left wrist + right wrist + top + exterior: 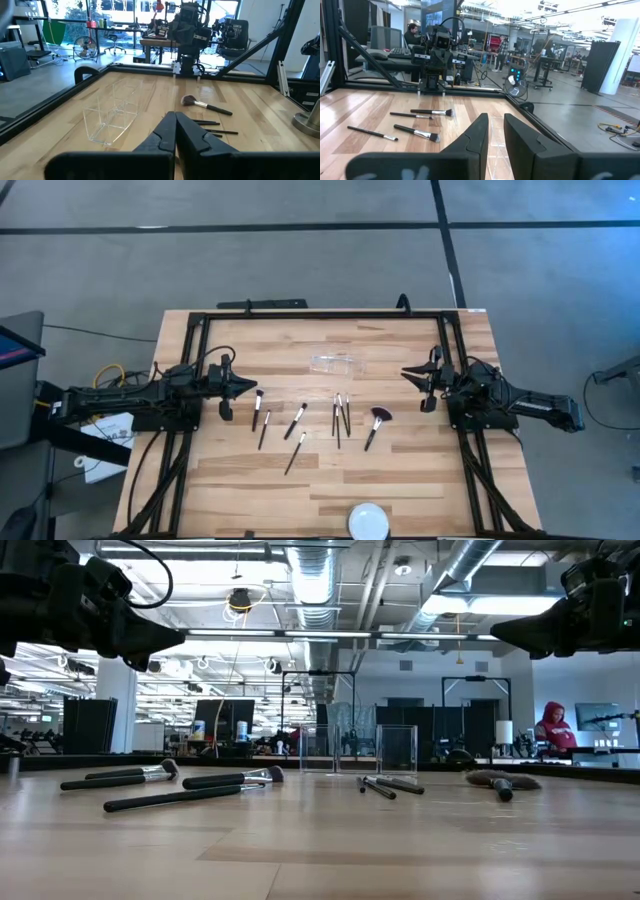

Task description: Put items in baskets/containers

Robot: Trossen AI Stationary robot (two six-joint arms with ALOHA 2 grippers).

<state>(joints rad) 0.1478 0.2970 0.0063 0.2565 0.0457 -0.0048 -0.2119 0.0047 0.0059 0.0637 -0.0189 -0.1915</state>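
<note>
Several slim dark-handled makeup brushes lie flat on the wooden table's middle. One with a wide fan head lies toward the right; it also shows in the left wrist view. A clear plastic container stands on its base behind them, also seen in the left wrist view. My left gripper hovers left of the brushes, shut and empty. My right gripper hovers right of the container, its fingers a narrow gap apart and empty.
A white round disc lies at the table's near edge. A black frame runs along the table's far edge and both sides. Bare wood lies between the brushes and the disc. A person in red is in the room beyond.
</note>
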